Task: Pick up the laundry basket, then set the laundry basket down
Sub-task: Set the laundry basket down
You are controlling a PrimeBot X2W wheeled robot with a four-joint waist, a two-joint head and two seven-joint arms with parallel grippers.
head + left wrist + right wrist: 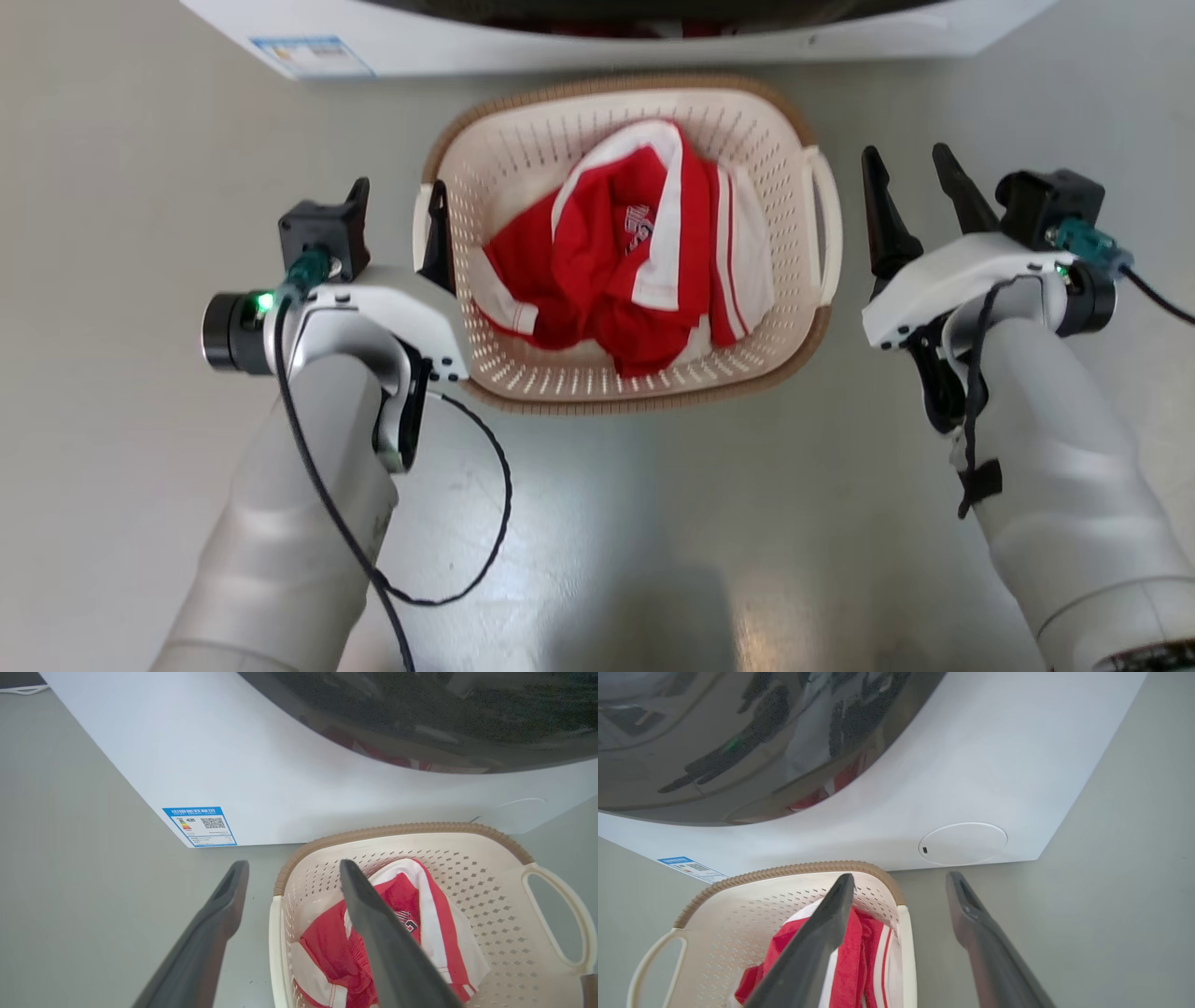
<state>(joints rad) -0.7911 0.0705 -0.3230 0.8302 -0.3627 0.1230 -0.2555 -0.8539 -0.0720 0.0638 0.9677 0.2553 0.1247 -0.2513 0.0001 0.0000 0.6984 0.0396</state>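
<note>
Head view straight down, wrist views low, seemingly near, sharing laundry basket (523,159)

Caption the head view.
Left gripper open astride the laundry basket rim; right gripper open beside it; red garment inside.

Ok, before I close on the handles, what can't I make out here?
- Head view: a finger of the left gripper covers the left handle of the laundry basket; contact unclear.
- All views: the red-and-white garment hides the basket's floor.
- Head view: the top edge cuts off the washing machine.
- Left wrist view: its label print is too small.
</note>
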